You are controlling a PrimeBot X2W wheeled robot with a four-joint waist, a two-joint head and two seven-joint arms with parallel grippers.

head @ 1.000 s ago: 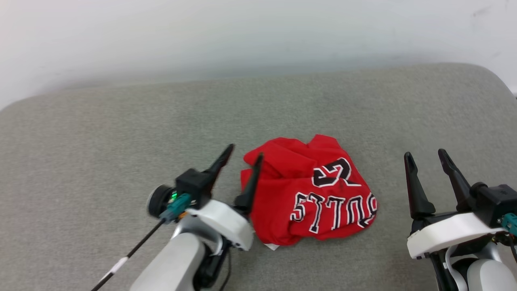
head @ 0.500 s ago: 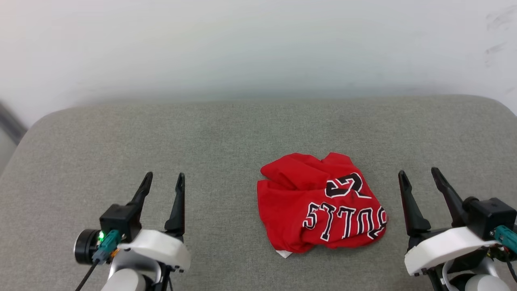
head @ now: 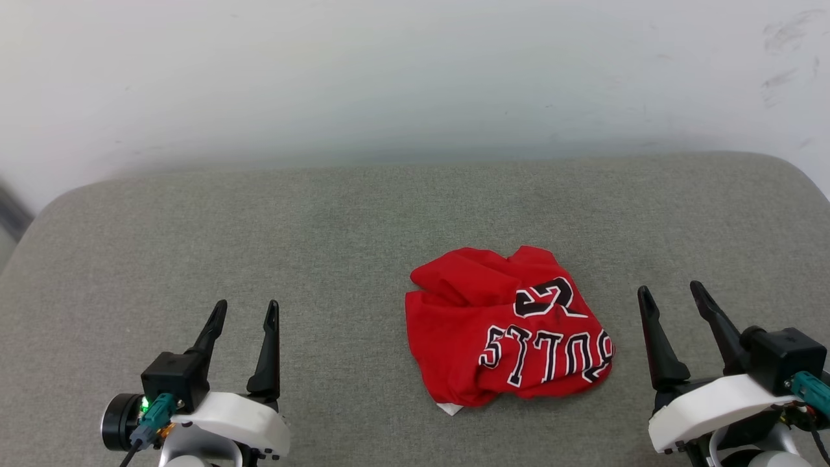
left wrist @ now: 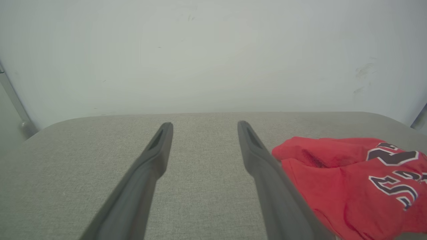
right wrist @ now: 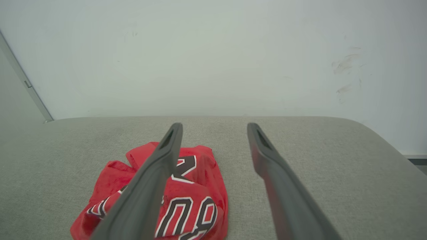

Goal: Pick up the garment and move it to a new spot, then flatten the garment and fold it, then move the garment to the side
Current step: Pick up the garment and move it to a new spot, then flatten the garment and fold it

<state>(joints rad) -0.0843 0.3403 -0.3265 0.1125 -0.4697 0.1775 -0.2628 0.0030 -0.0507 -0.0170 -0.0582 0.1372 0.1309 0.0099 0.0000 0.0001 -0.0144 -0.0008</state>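
The garment (head: 506, 331), a red jersey with black white-outlined lettering, lies crumpled in a heap on the grey cushioned surface (head: 337, 220), right of centre. A small white corner peeks out at its near edge. My left gripper (head: 245, 310) stands open at the lower left, well apart from the garment. At the lower right my right gripper (head: 671, 292) is open too, just right of the heap. The left wrist view has the garment (left wrist: 347, 180) to the right of the open left gripper (left wrist: 203, 125). The right wrist view has the garment (right wrist: 200, 196) lower left, behind one finger of the right gripper (right wrist: 215, 126).
A pale wall (head: 389, 78) rises just behind the surface's far edge. The surface's rounded corners show at far left and far right. Bare grey cushion lies left of the heap and beyond it.
My left gripper pulled back from the garment's left edge to the lower left, empty. The camera tilted, shifting the whole picture. The garment stays crumpled where it was; the right gripper barely moved.
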